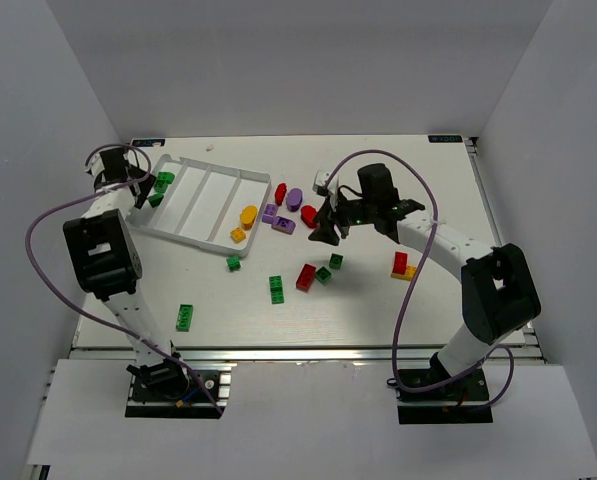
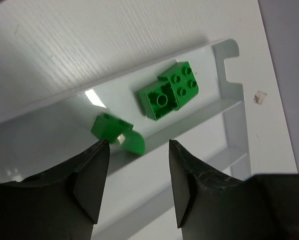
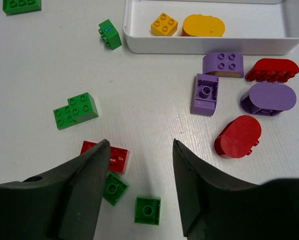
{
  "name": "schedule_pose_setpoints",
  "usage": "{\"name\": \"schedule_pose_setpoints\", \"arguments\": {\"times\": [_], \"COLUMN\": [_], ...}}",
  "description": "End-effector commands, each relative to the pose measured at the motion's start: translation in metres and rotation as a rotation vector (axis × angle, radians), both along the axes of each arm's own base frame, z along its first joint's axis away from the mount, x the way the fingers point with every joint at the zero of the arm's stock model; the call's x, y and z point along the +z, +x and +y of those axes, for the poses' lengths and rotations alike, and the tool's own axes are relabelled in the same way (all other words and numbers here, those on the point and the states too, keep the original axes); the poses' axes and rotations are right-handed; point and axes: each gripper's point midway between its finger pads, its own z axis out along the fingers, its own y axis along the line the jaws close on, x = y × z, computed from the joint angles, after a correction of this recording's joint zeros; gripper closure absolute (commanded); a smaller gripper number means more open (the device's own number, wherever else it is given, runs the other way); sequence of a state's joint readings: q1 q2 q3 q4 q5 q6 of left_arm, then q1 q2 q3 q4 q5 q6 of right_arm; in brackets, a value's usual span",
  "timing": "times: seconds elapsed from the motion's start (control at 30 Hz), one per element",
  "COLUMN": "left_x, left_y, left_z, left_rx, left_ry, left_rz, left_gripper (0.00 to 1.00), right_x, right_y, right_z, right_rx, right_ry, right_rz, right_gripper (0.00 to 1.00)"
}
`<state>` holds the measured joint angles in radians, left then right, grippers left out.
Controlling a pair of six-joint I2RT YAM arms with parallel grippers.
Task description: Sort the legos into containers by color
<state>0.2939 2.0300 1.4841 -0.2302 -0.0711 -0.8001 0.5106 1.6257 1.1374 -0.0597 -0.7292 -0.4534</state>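
Observation:
The white tray [image 1: 183, 232] lies at the back left. Three green legos [image 2: 169, 91] [image 2: 115, 132] lie in its leftmost compartment [image 2: 64, 117]. My left gripper [image 1: 144, 192] hovers over them, open and empty, and shows in the left wrist view [image 2: 139, 146]. A yellow brick [image 3: 164, 24] and an orange oval [image 3: 203, 25] lie in the rightmost compartment [image 3: 249, 22]. My right gripper [image 1: 328, 226] is open and empty above the table [image 3: 140, 146], beside a red brick [image 3: 117, 158] and two small green legos [image 3: 114, 187] [image 3: 147, 210].
Purple bricks [image 3: 223, 64] [image 3: 205, 94], a purple oval [image 3: 268, 97], a red oval [image 3: 238, 136] and a red brick [image 3: 272, 69] lie by the tray's right end. Green bricks [image 1: 234, 263] [image 1: 276, 288] [image 1: 185, 317] lie nearer. A red and yellow pair [image 1: 402, 265] lies to the right.

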Motion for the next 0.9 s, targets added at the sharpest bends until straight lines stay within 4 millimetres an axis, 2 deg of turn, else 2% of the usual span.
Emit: {"name": "schedule_pose_setpoints", "arguments": {"times": [0.0,0.03,0.1,0.13,0.17,0.23,0.33,0.37,0.4,0.43,0.5,0.6,0.77,0.87], "left_x": [0.069,0.073,0.079,0.082,0.085,0.088,0.093,0.094,0.096,0.095,0.091,0.083,0.069,0.061], "left_y": [-0.016,-0.021,-0.039,-0.046,-0.061,-0.077,-0.110,-0.118,-0.134,-0.143,-0.167,-0.186,-0.216,-0.231], "left_z": [-0.003,-0.005,-0.010,-0.012,-0.014,-0.016,-0.015,-0.016,-0.018,-0.020,-0.026,-0.037,-0.070,-0.088], "left_rx": [-0.034,-0.045,-0.059,-0.063,-0.071,-0.080,-0.072,-0.074,-0.067,-0.067,-0.057,-0.073,-0.167,-0.214], "left_ry": [0.050,0.058,0.070,0.078,0.095,0.116,0.131,0.133,0.138,0.146,0.149,0.127,0.048,0.000], "left_rz": [-0.112,-0.112,-0.111,-0.109,-0.106,-0.104,-0.095,-0.096,-0.092,-0.085,-0.070,-0.057,-0.067,-0.077], "left_gripper": [0.39,0.39,0.38,0.35,0.31,0.21,0.13,0.10,0.06,0.02,0.02,0.02,0.02,0.02], "right_x": [0.030,0.033,0.031,0.037,0.033,0.034,0.026,0.019,0.029,0.026,0.030,0.028,0.024,0.011], "right_y": [0.001,0.001,0.009,0.012,0.013,0.011,0.000,-0.012,-0.021,-0.028,-0.046,-0.050,-0.048,-0.059], "right_z": [-0.001,-0.002,-0.008,-0.009,-0.011,-0.013,-0.008,-0.009,-0.003,-0.001,0.002,0.006,0.011,0.016], "right_rx": [0.029,0.019,-0.035,-0.050,-0.066,-0.060,0.026,0.067,0.160,0.205,0.291,0.325,0.323,0.368], "right_ry": [0.024,0.021,-0.002,0.006,-0.003,0.000,-0.001,-0.022,0.013,0.019,0.063,0.064,0.023,-0.052], "right_rz": [-0.079,-0.094,-0.115,-0.147,-0.156,-0.172,-0.146,-0.093,-0.114,-0.096,-0.056,-0.079,-0.074,-0.135], "right_gripper": [0.40,0.38,0.12,0.11,0.11,0.11,0.11,0.11,0.11,0.11,0.11,0.13,0.18,0.20]}}
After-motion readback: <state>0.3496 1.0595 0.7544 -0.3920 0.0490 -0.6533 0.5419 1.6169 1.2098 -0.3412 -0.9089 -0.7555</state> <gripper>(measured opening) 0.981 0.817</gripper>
